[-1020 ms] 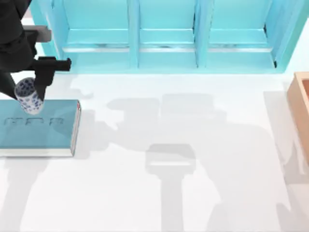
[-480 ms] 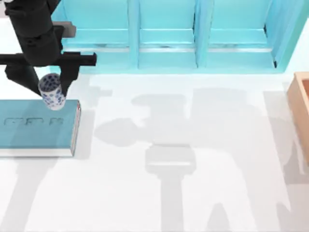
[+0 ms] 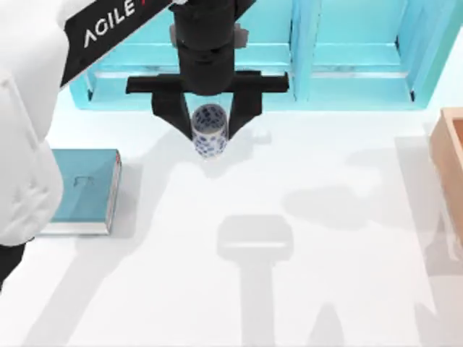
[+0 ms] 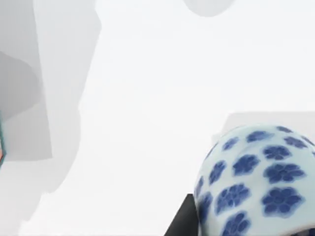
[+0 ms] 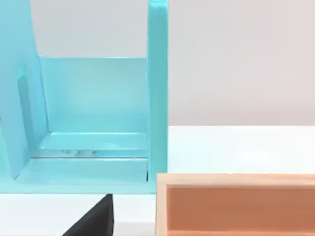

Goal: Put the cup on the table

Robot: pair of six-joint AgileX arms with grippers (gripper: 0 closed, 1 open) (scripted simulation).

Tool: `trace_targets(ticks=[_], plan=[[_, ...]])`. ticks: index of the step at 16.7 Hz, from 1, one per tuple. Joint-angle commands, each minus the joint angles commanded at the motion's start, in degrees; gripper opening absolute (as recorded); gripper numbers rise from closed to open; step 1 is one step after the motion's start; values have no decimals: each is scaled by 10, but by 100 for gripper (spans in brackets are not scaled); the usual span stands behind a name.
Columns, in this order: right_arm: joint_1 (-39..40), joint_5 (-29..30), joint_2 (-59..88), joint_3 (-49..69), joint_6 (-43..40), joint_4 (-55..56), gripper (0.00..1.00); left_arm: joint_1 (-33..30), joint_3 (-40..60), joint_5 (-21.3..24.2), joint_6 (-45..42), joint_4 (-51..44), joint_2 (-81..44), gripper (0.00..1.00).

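Our left gripper (image 3: 208, 124) clamps the cup (image 3: 209, 131) between its fingers, above the table (image 3: 304, 238) just in front of the light-blue shelf (image 3: 318, 65). The teal book (image 3: 85, 189) lies well apart at the table's left.

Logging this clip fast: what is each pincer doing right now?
Left pincer: shut on the cup, in front of the shelf unit, above the table.
Right pincer: holding nothing.

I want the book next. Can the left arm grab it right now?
Probably not yet. The left gripper is shut on the cup, over the table and off to the right of the book.
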State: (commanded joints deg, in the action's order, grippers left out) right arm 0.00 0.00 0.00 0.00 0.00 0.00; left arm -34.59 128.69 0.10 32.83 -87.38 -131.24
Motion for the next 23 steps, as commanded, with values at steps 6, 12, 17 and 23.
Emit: trace_targets(ticks=[6, 12, 17, 23], plan=[[0, 0, 0, 0, 0, 0, 100, -16, 17, 1, 17, -8, -10, 0], [0, 0, 0, 0, 0, 0, 100, -18, -72, 1, 14, 75, 2, 0], [0, 0, 0, 0, 0, 0, 100, -17, -156, 0, 17, 149, 4, 0], [0, 0, 0, 0, 0, 0, 100, -17, -156, 0, 17, 149, 4, 23]])
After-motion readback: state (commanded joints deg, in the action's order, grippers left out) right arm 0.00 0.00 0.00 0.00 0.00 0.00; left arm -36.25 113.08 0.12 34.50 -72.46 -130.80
